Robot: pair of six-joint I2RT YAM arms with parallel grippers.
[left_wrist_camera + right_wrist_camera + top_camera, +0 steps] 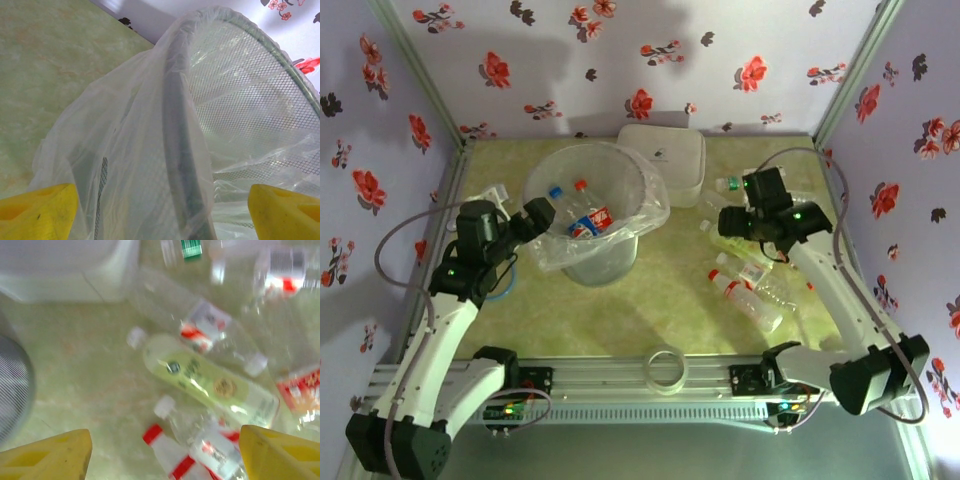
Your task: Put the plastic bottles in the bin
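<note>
Clearly, left fingers [40, 210] spread wide at bin [176, 125] rim, right fingers [47, 452] spread empty above bottles [210, 385]

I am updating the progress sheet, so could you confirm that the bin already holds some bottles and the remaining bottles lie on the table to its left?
Only the side is wrong: the bin does hold some bottles, but the remaining bottles lie on the table to its right, not its left, as the top external view shows.
</note>
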